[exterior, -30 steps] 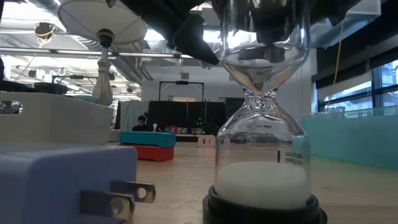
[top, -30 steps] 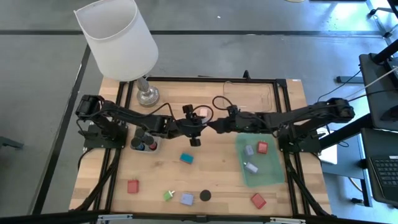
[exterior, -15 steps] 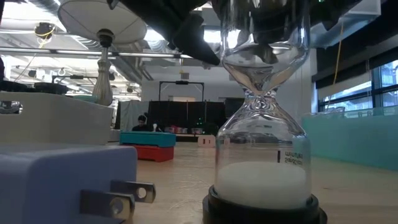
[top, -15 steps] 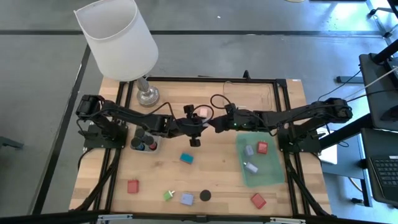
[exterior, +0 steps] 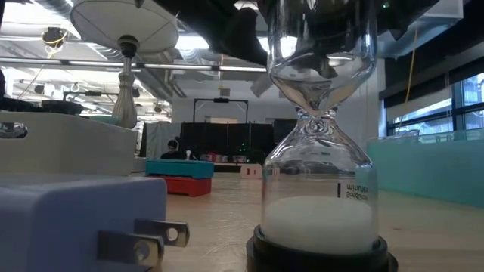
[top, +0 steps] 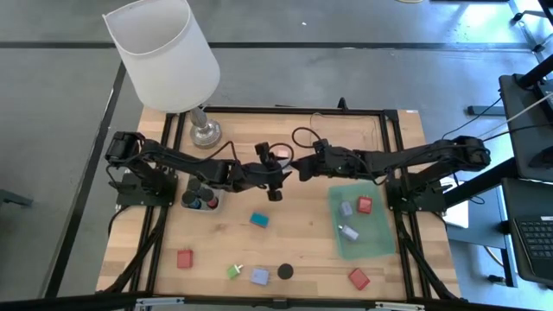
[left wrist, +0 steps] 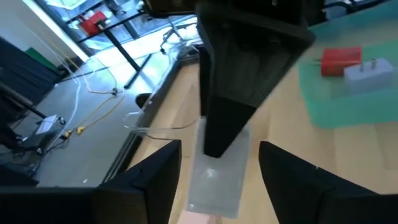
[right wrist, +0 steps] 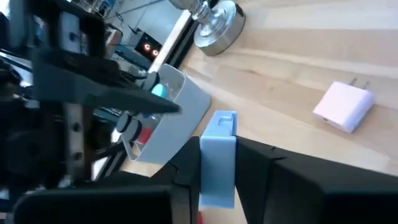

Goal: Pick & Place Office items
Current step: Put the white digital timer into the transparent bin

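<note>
My right gripper (top: 301, 170) is shut on a light-blue block (right wrist: 217, 158), one of the office items, above the table's middle. My left gripper (top: 278, 177) faces it, open. Its two fingers (left wrist: 158, 177) stand on either side of that pale block (left wrist: 214, 180); whether they touch it, I cannot tell. A pink plug block (right wrist: 343, 106) lies flat on the wood beneath. Other items lie scattered: a teal one (top: 259, 219), red ones (top: 185, 258) (top: 359, 278), a lilac one (top: 259, 276) and a black-capped hourglass (exterior: 318, 189). My right gripper pinches the light-blue block by its two broad faces (right wrist: 217, 140) between its two fingers. The fingers come roughly level from the table's right side. The block stands on edge, reaches out past the fingertips, and hangs clear of the table.
A green tray (top: 373, 244) at the right holds a red and two pale items. Near the left arm, a small whitish bin (top: 203, 200) holds dark-capped bottles. A clear tray (top: 346, 130) and the lamp's base (top: 206, 132) stand at the far edge, under the white shade (top: 164, 52).
My right gripper has shut on the light-blue block and edged toward the far edge. My left gripper's fingers have parted from the block. The block has stayed in the air between the two grippers.
</note>
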Controlling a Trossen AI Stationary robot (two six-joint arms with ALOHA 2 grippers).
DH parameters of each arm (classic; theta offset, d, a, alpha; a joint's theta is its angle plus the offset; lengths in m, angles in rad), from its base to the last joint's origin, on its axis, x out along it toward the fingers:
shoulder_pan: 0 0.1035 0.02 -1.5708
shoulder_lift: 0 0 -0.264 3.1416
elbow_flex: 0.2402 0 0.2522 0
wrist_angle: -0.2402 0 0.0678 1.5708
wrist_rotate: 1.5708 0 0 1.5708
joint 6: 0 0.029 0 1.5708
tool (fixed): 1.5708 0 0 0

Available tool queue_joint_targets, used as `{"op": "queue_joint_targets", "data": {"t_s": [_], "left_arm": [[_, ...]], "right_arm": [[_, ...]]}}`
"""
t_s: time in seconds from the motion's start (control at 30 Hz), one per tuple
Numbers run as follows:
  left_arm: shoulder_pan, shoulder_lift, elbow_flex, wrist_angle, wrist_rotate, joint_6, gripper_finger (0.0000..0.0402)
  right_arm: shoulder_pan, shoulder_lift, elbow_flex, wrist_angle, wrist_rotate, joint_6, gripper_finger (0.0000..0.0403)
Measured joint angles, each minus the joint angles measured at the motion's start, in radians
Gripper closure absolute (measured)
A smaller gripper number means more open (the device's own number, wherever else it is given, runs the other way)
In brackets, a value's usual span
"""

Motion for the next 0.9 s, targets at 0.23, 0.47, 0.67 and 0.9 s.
{"op": "queue_joint_targets", "data": {"t_s": [0.23,0.47,0.67,0.9], "left_arm": [[0.0,0.0,0.0,0.0,-0.111,-0.067,0.0181],[-0.009,0.0,0.0,-0.009,-0.129,-0.229,0.0182],[-0.013,0.0,0.0,-0.015,-0.129,-0.334,0.0185],[-0.013,0.0,0.0,-0.068,-0.087,-0.525,0.0186]], "right_arm": [[-0.081,-0.043,0.002,-0.091,-0.073,-0.088,0.0331],[-0.206,-0.183,0.002,-0.249,-0.069,-0.187,0.0332],[-0.296,-0.279,0.002,-0.414,0.005,-0.275,0.0331],[-0.374,-0.255,0.001,-0.789,0.07,-0.239,0.033]]}}
